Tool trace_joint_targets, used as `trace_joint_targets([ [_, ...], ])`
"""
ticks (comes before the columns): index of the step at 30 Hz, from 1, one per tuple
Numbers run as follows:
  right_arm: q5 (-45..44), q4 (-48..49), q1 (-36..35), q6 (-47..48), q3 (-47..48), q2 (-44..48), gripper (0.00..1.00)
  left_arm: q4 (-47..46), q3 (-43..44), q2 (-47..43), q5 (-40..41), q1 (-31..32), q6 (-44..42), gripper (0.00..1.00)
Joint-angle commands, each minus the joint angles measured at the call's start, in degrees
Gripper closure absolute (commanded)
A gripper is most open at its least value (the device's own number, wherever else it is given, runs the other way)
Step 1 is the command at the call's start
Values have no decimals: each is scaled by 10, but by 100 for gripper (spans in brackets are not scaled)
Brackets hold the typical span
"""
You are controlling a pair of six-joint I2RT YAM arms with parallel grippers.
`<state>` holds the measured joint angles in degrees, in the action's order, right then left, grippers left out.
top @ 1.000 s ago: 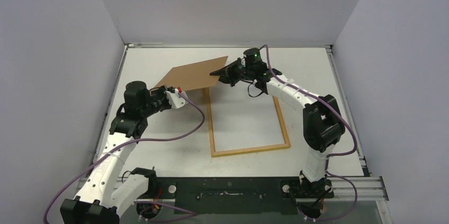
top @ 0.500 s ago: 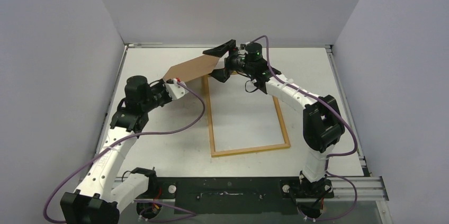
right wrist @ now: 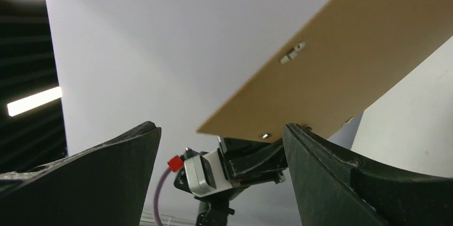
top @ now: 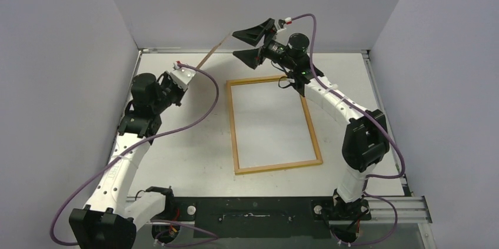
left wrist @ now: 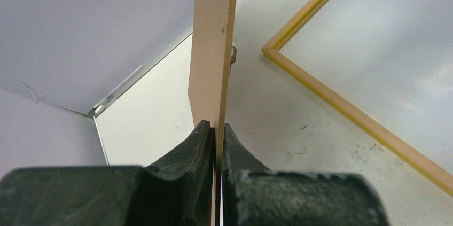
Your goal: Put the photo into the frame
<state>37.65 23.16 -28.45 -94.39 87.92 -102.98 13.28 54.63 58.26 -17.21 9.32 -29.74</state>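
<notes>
Found the frame (top: 279, 166) lying flat at mid-table, touched by neither arm. Could not make out the photo anywhere. Noted the left gripper (left wrist: 219, 130) pinched on one edge of the brown backing board (left wrist: 211, 49), held up on edge beside the frame, and the right gripper (top: 238, 44) spread wide, aloft, gripping nothing. Judged the frame light, stiff and thin-railed, best taken across one rail. Expected the photo to be limp and crease-prone, best pinched gently at a margin.

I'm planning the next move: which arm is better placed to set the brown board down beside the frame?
Left. The left gripper is shut on the backing board, carrying it alone; the right gripper is raised, wide open, and grips nothing.
</notes>
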Motion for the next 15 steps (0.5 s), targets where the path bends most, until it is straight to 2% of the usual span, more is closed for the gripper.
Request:
trace_joint_targets([
  [1, 2, 1, 21, 117, 5, 73, 13, 36, 46, 22, -47, -30, 146, 100],
  [3, 0, -45, 25, 186, 10, 90, 13, 34, 68, 32, -73, -51, 160, 100],
  [7, -28, -203, 29, 363, 44, 123, 13, 37, 109, 47, -115, -83, 178, 100],
  [10, -54, -301, 28, 497, 73, 142, 14, 67, 144, 44, -144, -84, 134, 100],
  [13, 1, -335, 28, 598, 96, 151, 15, 126, 200, 51, -164, -86, 77, 100],
  [15, 7, -361, 28, 666, 95, 168, 16, 171, 237, 60, -169, -85, 47, 100],
])
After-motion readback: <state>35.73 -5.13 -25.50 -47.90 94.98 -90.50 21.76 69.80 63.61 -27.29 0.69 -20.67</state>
